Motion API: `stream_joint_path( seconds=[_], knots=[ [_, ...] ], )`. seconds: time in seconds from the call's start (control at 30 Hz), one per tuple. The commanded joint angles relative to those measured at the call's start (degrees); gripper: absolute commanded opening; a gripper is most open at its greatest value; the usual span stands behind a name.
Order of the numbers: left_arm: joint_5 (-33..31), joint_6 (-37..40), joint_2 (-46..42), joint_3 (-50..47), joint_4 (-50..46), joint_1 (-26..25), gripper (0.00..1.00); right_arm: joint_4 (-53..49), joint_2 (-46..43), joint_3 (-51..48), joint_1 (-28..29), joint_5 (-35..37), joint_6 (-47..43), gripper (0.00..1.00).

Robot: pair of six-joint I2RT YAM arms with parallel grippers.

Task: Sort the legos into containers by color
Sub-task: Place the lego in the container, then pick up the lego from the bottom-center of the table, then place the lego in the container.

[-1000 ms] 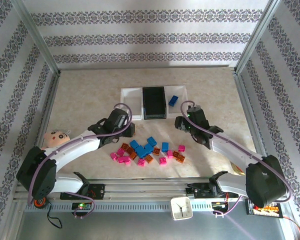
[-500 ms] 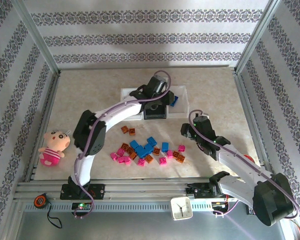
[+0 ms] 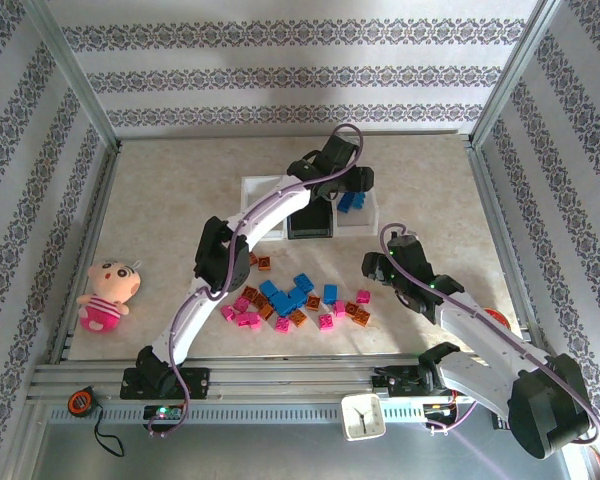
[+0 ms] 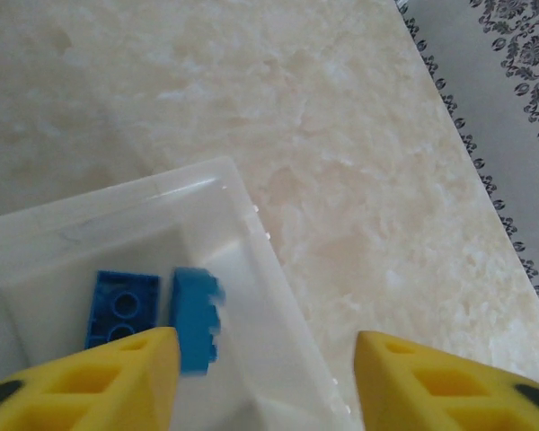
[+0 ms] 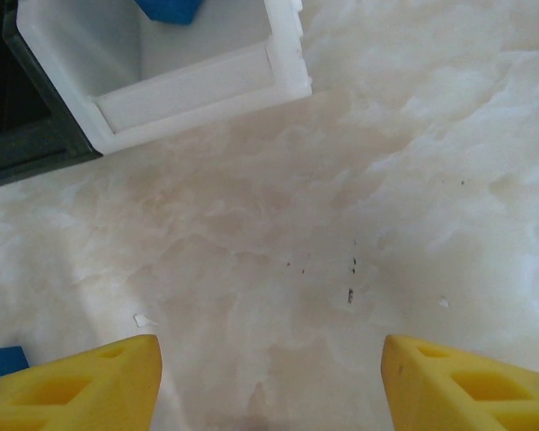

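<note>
Though one blue studded plastic brick (image 5: 2, 361) is cropped at 7 o'clock in the right wrist view, the right gripper (image 5: 269, 359) plainly gapes empty above the mottled cream table (image 5: 341, 224). Loose blue, pink and orange-brown bricks (image 3: 295, 300) lie at 6 o'clock of the joined bins (image 3: 308, 230). Farther off, the left gripper (image 4: 268, 359), parted and empty, hangs over the glossy white right-hand bin (image 4: 198, 175) holding two blue bricks (image 4: 121, 301), one blurred.

Legos (image 3: 290, 298) glossy hard plastic; containers (image 4: 117, 202) smooth white or black plastic; table (image 5: 386, 180) marble-look, matt.
</note>
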Motion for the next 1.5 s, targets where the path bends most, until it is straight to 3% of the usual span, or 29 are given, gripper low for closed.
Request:
stream_joint_path(
  seconds=[0.0, 0.17, 0.33, 0.5, 0.63, 0.9, 1.17, 1.3, 1.47],
  knots=[
    [2.1, -0.8, -7.5, -5.5, 0.6, 0.8, 0.62, -2.6, -0.6, -1.0, 1.2, -1.6, 1.7, 0.66],
    [3.9, -3.9, -28.3, -35.6, 20.7, 0.7, 0.82, -3.6, 1.1, -2.0, 3.9, -1.6, 3.9, 0.66],
    [2.7, -5.8, -48.6, -63.6, 31.0, 0.7, 1.00, -4.6, 1.8, -3.3, 7.9, -0.2, 6.4, 0.66],
    [-1.1, -7.5, -65.7, -86.8, 34.3, 0.8, 1.00, -2.9, 2.0, -4.7, 10.7, 0.3, 7.7, 0.66],
    [-5.6, -8.2, -77.5, -98.8, 31.9, 0.7, 1.00, -2.4, 4.3, -4.4, 11.8, 1.8, 7.7, 0.66],
    [-13.6, -9.4, -96.8, -109.8, 20.5, 0.8, 1.00, 1.7, 10.1, -3.2, 13.1, 1.8, 7.5, 0.58],
    [-19.4, -10.3, -108.8, -113.6, 12.3, 0.8, 1.00, 1.1, 9.1, -2.0, 13.8, 1.9, 6.5, 0.30],
    [-20.9, -11.3, -111.7, -114.3, 8.0, 0.8, 1.00, 0.1, 6.0, 3.3, 14.1, -0.4, 1.5, 0.23],
    [-21.6, -12.7, -114.9, -116.2, 4.3, 0.7, 1.00, 0.4, 15.8, 16.6, 14.9, -3.5, -4.0, 0.22]
  ],
)
